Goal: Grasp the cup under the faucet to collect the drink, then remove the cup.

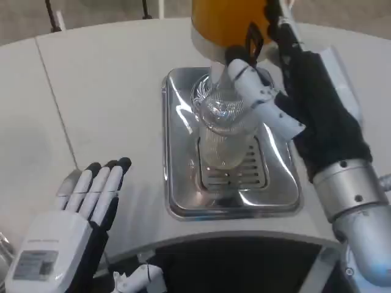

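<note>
Nearest, the left hand (73, 220) is held above the table (104, 91), fingers straight and together, holding nothing. Beyond it to the right, the steel drip tray (183, 189) carries the clear glass cup (221, 131), upright over the grate. The right hand (293, 110) is open, up at the dispenser's tap above the cup. Farthest back sits the orange drink dispenser (223, 21). To fill well, keep the cup upright and its mouth centred under the faucet.

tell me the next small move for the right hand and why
Probably work the faucet's lever: the right hand is up at it, the clear cup stands on the drip tray, beneath the orange dispenser, and the cup looks mostly empty.
</note>
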Controlling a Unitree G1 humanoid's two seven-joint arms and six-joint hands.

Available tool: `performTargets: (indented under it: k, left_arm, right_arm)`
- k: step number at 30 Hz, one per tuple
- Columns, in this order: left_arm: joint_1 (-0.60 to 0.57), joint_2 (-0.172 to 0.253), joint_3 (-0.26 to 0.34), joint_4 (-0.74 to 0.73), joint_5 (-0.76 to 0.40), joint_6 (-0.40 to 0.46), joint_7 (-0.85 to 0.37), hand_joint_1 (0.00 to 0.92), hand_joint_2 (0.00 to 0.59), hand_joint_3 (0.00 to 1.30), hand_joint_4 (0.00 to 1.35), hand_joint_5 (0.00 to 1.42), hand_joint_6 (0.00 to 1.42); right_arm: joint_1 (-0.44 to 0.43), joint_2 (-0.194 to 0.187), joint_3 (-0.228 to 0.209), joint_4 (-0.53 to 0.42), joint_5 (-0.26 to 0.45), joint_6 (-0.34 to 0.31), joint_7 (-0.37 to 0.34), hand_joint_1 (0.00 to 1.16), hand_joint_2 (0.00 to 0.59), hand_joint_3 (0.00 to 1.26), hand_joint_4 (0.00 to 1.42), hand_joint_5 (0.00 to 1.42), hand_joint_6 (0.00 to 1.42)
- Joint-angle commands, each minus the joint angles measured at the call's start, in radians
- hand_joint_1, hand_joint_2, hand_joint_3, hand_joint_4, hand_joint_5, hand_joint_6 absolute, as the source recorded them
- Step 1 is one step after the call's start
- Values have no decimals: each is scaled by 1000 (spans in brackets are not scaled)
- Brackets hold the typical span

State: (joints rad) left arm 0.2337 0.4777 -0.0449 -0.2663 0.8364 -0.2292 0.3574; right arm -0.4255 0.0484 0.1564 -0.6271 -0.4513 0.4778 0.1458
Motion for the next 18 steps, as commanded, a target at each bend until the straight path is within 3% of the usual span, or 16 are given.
performTargets:
  k: [1, 8, 12, 16, 18]
  left_arm:
    - [20, -6, 12, 5, 3, -11, 13, 0, 170, 0, 0, 0, 0]
    - [25, -8, 19, 7, 2, -12, 12, 0, 171, 0, 0, 0, 0]
    - [31, -10, 25, 5, 2, -15, 13, 0, 172, 0, 0, 0, 0]
    - [36, -10, 28, 9, 0, -21, 13, 0, 171, 0, 0, 0, 3]
    - [36, -10, 28, 11, -2, -23, 14, 0, 171, 0, 0, 0, 4]
  right_arm:
    - [-1, -11, 15, 13, 34, -11, 5, 422, 461, 0, 0, 0, 44]
    - [3, -35, 34, 11, 53, -5, 8, 422, 461, 0, 0, 0, 59]
    - [-12, -73, 51, 5, 37, 8, 30, 422, 461, 0, 0, 0, 61]
    - [-66, -121, 90, -7, -10, 78, 87, 418, 454, 0, 0, 0, 73]
    - [-105, -160, 126, -9, -65, 130, 131, 414, 454, 1, 0, 0, 74]
